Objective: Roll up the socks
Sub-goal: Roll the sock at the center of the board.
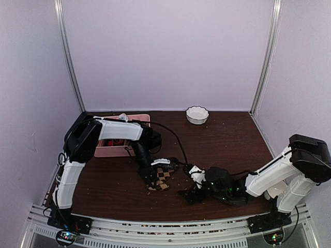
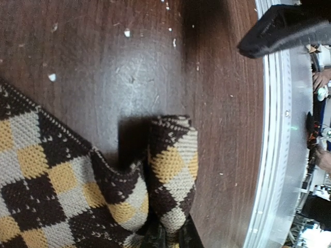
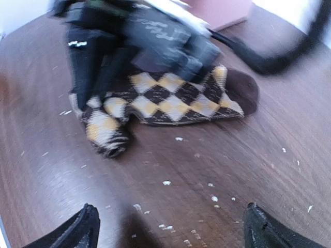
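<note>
The dark brown sock with tan argyle diamonds (image 1: 164, 179) lies on the table's middle, one end folded into a short roll (image 2: 173, 165). My left gripper (image 1: 150, 173) is shut on that rolled end, its fingers showing at the bottom of the left wrist view (image 2: 173, 238). In the right wrist view the sock (image 3: 170, 101) lies ahead with the left gripper (image 3: 98, 57) on its left end. My right gripper (image 1: 192, 194) is open and empty, low over the table just right of the sock (image 3: 173, 232). The plain tan sock is out of view.
A pink divided tray (image 1: 111, 151) sits at the back left behind the left arm. A white bowl (image 1: 197, 114) stands at the back middle. White crumbs (image 3: 166, 182) dot the dark wood table. The metal front edge (image 2: 279, 155) is close to the sock.
</note>
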